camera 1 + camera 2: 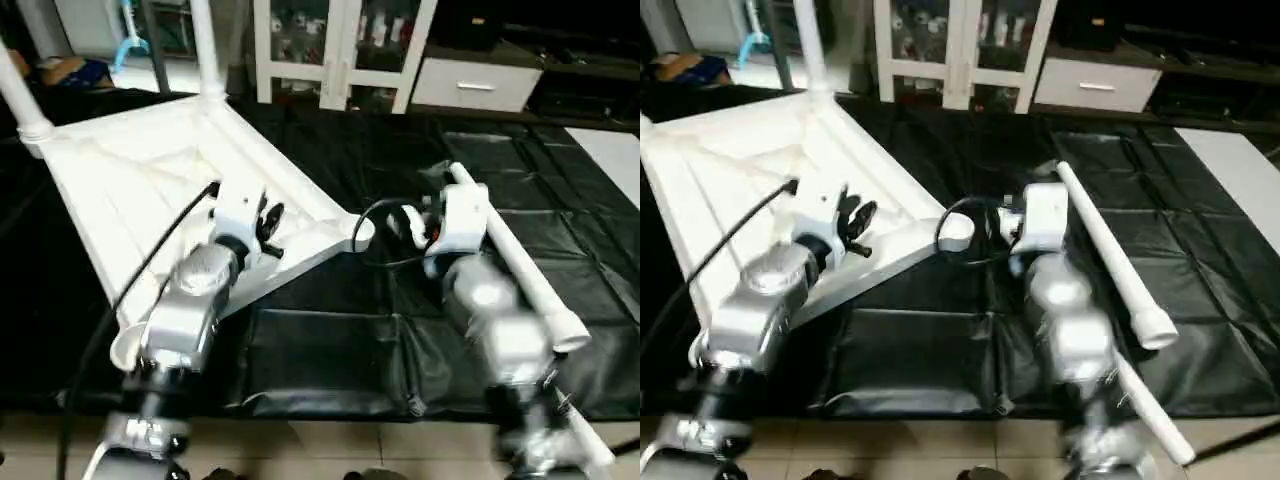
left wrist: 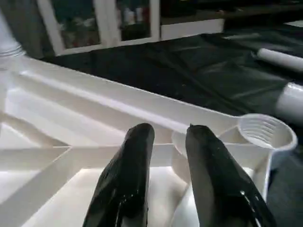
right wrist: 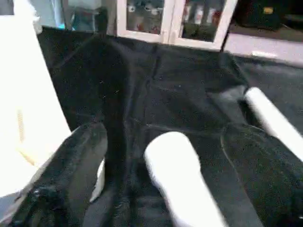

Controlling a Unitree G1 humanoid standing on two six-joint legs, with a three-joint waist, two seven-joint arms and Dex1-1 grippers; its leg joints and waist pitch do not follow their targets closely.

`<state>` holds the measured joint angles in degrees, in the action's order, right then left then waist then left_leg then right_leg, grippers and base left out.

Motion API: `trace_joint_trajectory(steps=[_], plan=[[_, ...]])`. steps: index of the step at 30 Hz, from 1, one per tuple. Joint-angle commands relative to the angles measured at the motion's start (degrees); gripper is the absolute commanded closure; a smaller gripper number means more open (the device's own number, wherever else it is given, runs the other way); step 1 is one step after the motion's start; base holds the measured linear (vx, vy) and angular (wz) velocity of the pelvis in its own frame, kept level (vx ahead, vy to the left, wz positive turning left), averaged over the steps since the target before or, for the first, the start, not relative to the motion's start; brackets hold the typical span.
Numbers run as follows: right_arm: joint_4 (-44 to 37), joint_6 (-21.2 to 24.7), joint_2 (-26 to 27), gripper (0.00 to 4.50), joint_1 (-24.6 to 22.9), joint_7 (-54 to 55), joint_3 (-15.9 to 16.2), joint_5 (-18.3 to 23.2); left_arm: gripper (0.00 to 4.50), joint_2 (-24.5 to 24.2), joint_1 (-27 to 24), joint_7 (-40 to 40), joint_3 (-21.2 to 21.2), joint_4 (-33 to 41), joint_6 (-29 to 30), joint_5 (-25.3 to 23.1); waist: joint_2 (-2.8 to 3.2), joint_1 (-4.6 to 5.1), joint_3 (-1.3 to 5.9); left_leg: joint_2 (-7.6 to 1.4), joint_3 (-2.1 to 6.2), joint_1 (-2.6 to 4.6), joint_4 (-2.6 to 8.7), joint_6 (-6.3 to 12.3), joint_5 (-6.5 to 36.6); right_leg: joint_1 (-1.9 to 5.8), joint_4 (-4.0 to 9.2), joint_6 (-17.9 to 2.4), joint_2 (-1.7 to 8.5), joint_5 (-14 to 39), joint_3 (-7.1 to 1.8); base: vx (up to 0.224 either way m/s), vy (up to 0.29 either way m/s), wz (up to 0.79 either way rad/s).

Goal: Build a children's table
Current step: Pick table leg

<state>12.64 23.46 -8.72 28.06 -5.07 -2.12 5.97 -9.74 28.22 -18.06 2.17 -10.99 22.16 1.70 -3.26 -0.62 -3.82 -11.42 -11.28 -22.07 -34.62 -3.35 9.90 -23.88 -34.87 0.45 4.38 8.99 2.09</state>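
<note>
The tabletop [image 1: 150, 190] looks like moulded white plastic, smooth with a soft sheen along its ribs and on the ridged inside of its corner socket [image 2: 265, 132]. The loose leg [image 1: 520, 270] is a smooth white plastic tube, slightly glossy. The bench [image 1: 330, 360] is covered in a black sheet that creases and wrinkles like thin plastic film, shining where light catches the folds. The left hand's fingers [image 2: 128, 184] are glossy black, smooth, with bright highlights; the right hand's fingers [image 3: 265, 175] look duller and grainier. Both forearms [image 1: 185, 310] are silver metal with a brushed gleam. The floor [image 1: 330, 450] beyond the bench edge is pale, smooth tile.
</note>
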Motion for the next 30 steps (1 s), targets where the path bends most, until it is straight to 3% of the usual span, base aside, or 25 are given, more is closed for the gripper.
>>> trace_joint_trajectory(steps=[1,4,5,7,10,11,15,18,22,25,30], plan=[[1.52,5.56,-2.99,0.02,1.37,-5.33,-0.41,1.4,3.16,-0.12,-0.14,-3.83,2.22,1.13,0.73,1.52,0.75,-0.04,4.53,-0.91,0.66,1.31,3.8,-1.42,13.8,2.41,3.74,-8.43,2.08,11.43,-1.81,0.0,0.0,0.0],[2.87,10.57,-8.56,0.02,2.78,-10.71,1.48,0.0,3.16,-1.28,-2.48,-7.91,5.17,4.36,-0.07,1.96,0.78,-0.38,4.66,-1.22,0.69,1.35,3.71,-0.76,11.83,2.6,3.55,-9.66,2.1,8.98,-1.73,0.0,0.0,0.0],[3.51,11.84,-10.43,0.02,3.32,-12.37,2.15,-0.49,3.16,-1.69,-3.29,-9.74,6.34,6.05,-0.05,2.43,0.18,-0.81,4.79,-1.27,0.63,1.06,3.56,-0.2,10.01,2.98,3.1,-10.72,2.3,7.47,-1.72,0.0,0.0,0.0],[4.29,13.69,-13.04,0.02,3.98,-14.61,3.23,-0.9,3.16,-2.23,-4.28,-11.93,7.75,8.38,0.49,3.2,-0.53,-1.05,4.72,-1.28,0.38,1.07,3.42,0.46,9.5,2.87,3.27,-11.01,2.35,8.12,-1.75,0.0,0.0,0.0],[7.87,14.78,-19.17,0.02,5.52,-20.91,8.52,-4.2,3.16,-6.55,-6.49,-19.75,11.25,16.1,2.04,6.18,-0.49,-1.46,4.37,-1.59,0.41,1.3,3.44,-0.11,11.11,2.5,3.58,-10.87,2.75,13.49,-1.67,0.0,0.0,0.0],[9.19,15.43,-20.53,0.02,5.82,-22.39,9.43,-4.71,3.16,-8.38,-7.29,-22.62,12.25,19.22,4.04,7.89,-0.85,-1.33,4.33,-1.57,0.34,1.31,3.41,-0.14,11.58,2.45,3.71,-10.72,2.69,14.5,-1.67,0.0,0.0,0.0],[8.77,19.08,-23.07,0.02,4.87,-25.74,11.97,-5.12,3.16,-11.05,-8.67,-26.89,13.65,23.73,7.26,10.71,-0.84,-1.21,4.04,-1.46,0.33,1.33,3.45,-1.01,13.27,2.2,3.99,-9.22,2.48,18.77,-1.74,0.0,0.0,0.0],[4.32,27.14,-27.44,0.02,1.48,-30.96,16.04,-3.6,3.16,-13.63,-9.82,-30.81,16.23,27.53,9.06,11.58,-0.85,-1.38,3.91,-1.75,0.46,1.68,3.64,-1.51,14.35,2.05,4.12,-8.48,2.31,19.3,-1.81,0.0,0.0,0.0],[2.78,31.12,-28.21,0.02,-0.21,-33.38,17.03,-1.86,3.16,-12.85,-9.31,-29.88,16.51,27.35,8.87,11.01,-1.14,-1.3,3.91,-1.6,0.46,1.23,3.68,-1.58,13.8,2.26,4.09,-8.45,2.33,19.49,-1.84,0.0,0.0,0.0],[2.92,32.71,-28.36,0.28,-1.03,-35.34,18.07,-2.05,3.16,-12.86,-8.65,-29.33,16.29,27.96,10.45,11.79,-1.24,-1.07,3.84,-1.64,0.66,1.17,3.61,-2.0,15.18,2.12,4.5,-7.33,2.65,23.3,-1.81,0.0,0.0,0.0],[3.55,33.48,-27.55,0.76,-0.83,-33.55,15.19,-1.73,3.16,-13.37,-8.29,-29.01,15.73,28.0,10.79,11.64,-1.37,-1.02,3.97,-1.6,0.75,1.36,3.51,-2.56,15.83,1.81,4.73,-6.52,2.52,24.64,-1.69,0.0,0.0,0.0]])
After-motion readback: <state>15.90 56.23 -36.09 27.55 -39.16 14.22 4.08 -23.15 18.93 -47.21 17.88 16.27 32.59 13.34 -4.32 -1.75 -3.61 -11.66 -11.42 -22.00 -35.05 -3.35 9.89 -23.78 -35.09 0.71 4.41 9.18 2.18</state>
